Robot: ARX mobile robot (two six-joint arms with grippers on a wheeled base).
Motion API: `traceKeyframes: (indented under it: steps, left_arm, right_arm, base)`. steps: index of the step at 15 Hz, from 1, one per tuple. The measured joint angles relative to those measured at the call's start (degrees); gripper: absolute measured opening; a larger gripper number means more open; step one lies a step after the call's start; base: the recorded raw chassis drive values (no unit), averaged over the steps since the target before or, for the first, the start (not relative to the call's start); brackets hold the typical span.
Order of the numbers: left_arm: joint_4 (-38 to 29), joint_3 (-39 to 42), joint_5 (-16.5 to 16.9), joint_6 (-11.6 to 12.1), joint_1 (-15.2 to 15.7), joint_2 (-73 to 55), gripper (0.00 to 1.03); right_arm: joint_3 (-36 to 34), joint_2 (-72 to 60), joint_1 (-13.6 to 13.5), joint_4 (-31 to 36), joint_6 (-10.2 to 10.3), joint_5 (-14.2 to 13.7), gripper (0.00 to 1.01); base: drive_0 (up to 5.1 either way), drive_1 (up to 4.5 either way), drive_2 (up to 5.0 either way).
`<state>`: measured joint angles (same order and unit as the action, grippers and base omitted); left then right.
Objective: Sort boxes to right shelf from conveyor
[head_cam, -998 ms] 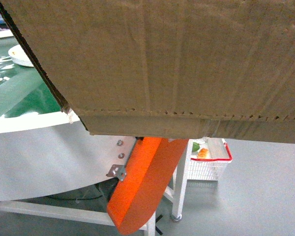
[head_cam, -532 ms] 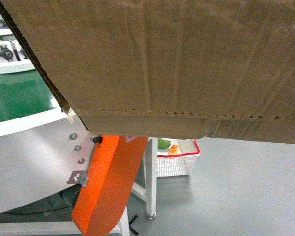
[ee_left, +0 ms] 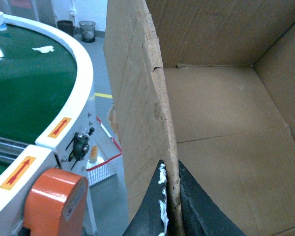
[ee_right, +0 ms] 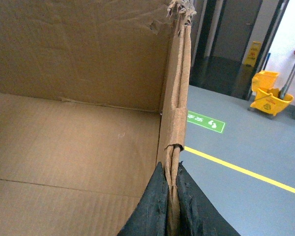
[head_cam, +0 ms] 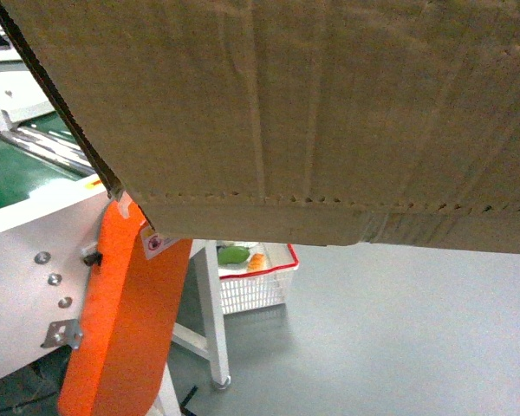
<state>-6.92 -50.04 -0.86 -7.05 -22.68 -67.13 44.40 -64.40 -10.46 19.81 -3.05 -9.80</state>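
A large brown cardboard box (head_cam: 312,113) is held up off the ground and fills the top of the head view, hiding both arms there. My left gripper (ee_left: 171,196) is shut on the torn top edge of the box's left wall (ee_left: 137,98). My right gripper (ee_right: 172,196) is shut on the folded top edge of its right wall (ee_right: 176,113). The box's inside (ee_right: 73,142) is bare. The conveyor's green belt (ee_left: 29,83) with its white rim lies to the left, over an orange housing (head_cam: 121,321). The right shelf is out of view.
A white wire basket (head_cam: 251,277) with a red rim stands on the grey floor (head_cam: 399,329) behind a white frame leg (head_cam: 210,321). A yellow mop bucket (ee_right: 268,93) and a yellow floor line (ee_right: 246,172) lie to the right. Two bins (ee_left: 87,30) stand beyond the conveyor.
In the head view the conveyor, orange housing and basket have slid left, so the view has swung right. The box keeps its place in view, with both grippers still on it.
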Motion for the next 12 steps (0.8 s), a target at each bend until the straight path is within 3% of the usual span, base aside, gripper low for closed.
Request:
traceKeyframes:
  steps: [12]
  left_arm:
    - [0.0, 0.0, 0.0, 0.0, 0.0, 0.0, 0.02]
  right_arm:
    - [0.0, 0.0, 0.0, 0.0, 0.0, 0.0, 0.02]
  base:
    - [-1.6, -1.61, -1.6]
